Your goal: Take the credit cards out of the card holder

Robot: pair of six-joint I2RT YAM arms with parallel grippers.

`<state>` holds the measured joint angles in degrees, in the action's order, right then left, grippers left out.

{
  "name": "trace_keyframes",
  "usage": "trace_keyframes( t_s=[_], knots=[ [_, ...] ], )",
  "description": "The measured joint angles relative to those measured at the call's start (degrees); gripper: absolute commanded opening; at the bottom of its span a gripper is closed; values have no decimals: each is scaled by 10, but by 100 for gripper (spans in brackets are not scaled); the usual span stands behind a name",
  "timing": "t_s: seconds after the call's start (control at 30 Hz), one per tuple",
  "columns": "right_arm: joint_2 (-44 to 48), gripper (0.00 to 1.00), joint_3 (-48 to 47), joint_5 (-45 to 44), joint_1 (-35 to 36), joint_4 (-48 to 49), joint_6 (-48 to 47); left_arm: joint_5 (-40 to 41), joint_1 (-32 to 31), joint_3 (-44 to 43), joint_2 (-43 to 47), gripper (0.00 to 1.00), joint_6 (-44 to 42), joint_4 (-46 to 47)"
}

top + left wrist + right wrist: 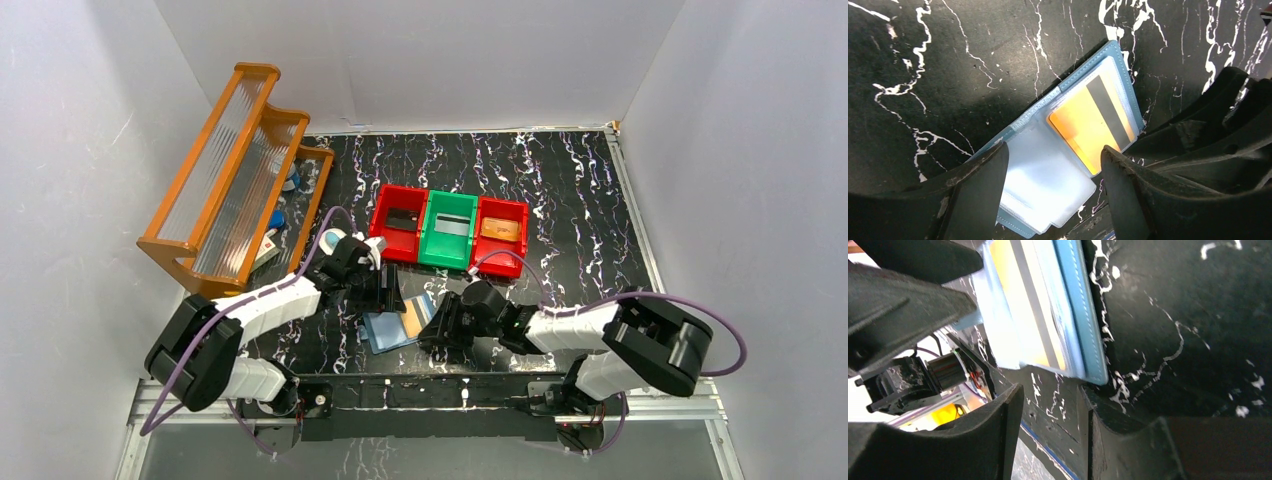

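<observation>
The blue card holder (385, 332) lies open on the black marbled table, between both grippers. A tan-orange credit card (418, 318) with a dark stripe sits in its clear pocket (1088, 125). My left gripper (388, 292) hovers just above the holder's far edge, open, with the empty clear pockets (1043, 175) showing between its fingers (980, 192). My right gripper (440, 330) is at the holder's right edge (1083, 315), open, with only table between its fingertips (1048, 412). A black card (403, 220), a pale grey card (452, 226) and an orange card (502, 229) lie in the bins.
A row of red (385, 235), green (433, 250) and red (520, 245) bins stands behind the holder. An orange slatted rack (235, 170) leans at the back left, with a white-and-blue oval case (330, 240) beside it. The table's near edge rail (430, 385) is close.
</observation>
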<state>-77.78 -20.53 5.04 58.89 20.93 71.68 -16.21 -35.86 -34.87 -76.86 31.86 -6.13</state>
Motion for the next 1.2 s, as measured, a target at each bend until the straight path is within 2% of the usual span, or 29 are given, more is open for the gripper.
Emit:
trace_keyframes(
  t_s=[0.17, 0.4, 0.47, 0.57, 0.73, 0.87, 0.93, 1.1, 1.2],
  knots=[
    [-32, 54, -18, -1, -12, 21, 10, -23, 1, 21, 8, 59, 16, 28],
    [-79, 55, -73, 37, -96, 2, -47, -48, -21, 118, 121, 55, 90, 45],
    [-90, 55, -95, 43, -111, -18, -68, -49, -43, 125, 137, 59, 107, 41],
    [-99, 55, -128, 41, -126, -60, -99, -35, -68, 125, 175, 73, 123, 13],
    [-73, 55, -122, 39, -126, -98, -108, 80, -71, 69, 243, 83, 125, -84],
    [-33, 56, -100, 37, -120, -110, -103, 142, -68, 21, 221, 83, 110, -107],
    [-25, 56, -95, 37, -113, -110, -99, 152, -63, 15, 179, 82, 100, -102],
    [-31, 56, -89, 37, -103, -106, -87, 126, -60, 38, 87, 79, 93, -67],
    [-45, 56, -89, 39, -101, -99, -81, 99, -59, 54, 89, 74, 97, -26]
  ],
)
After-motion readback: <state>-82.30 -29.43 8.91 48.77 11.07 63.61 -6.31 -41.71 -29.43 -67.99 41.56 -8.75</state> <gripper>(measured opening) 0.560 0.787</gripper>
